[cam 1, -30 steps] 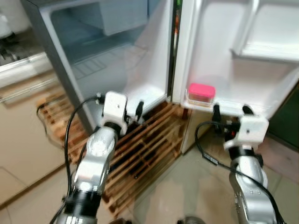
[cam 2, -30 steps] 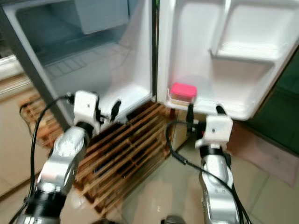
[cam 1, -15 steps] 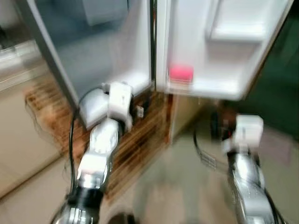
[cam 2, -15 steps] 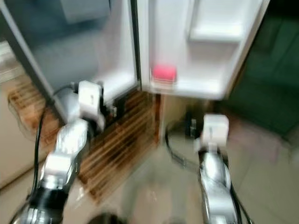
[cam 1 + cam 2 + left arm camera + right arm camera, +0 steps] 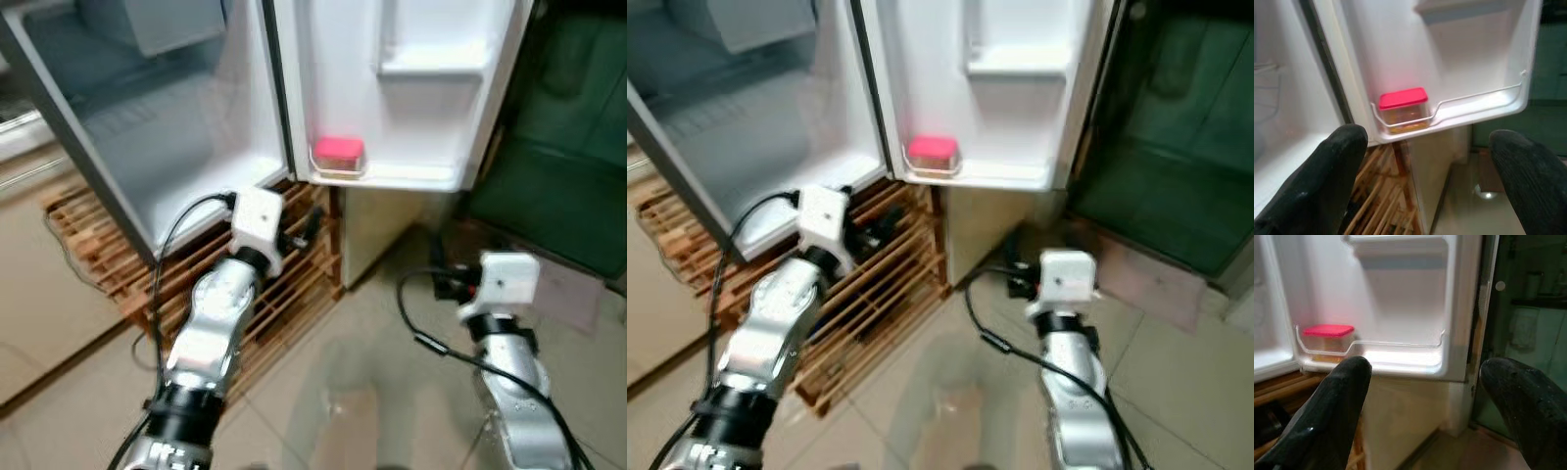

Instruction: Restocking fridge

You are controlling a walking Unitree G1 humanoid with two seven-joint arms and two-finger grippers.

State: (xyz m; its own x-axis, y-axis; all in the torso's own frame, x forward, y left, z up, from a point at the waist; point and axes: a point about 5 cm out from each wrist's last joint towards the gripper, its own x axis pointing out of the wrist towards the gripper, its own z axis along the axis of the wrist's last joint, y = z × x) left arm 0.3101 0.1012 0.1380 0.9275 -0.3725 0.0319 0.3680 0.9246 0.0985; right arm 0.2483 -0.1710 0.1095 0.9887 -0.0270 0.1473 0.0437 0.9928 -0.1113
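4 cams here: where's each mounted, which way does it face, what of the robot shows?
Left eye view: on the head, looking forward and down at the open fridge and its door; both silver arms show.
Right eye view: same head, same scene, shifted slightly sideways.
Left wrist view: on the left arm, looking along the left tool at the door shelf; both fingers show, spread.
Right wrist view: on the right arm, right tool facing the same shelf, fingers spread.
Shared: the red-lidded box appears in all four.

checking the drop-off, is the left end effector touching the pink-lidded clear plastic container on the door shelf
Apart. In the left wrist view both black fingers sit well short of the pink-lidded clear plastic container, spread open with nothing between.
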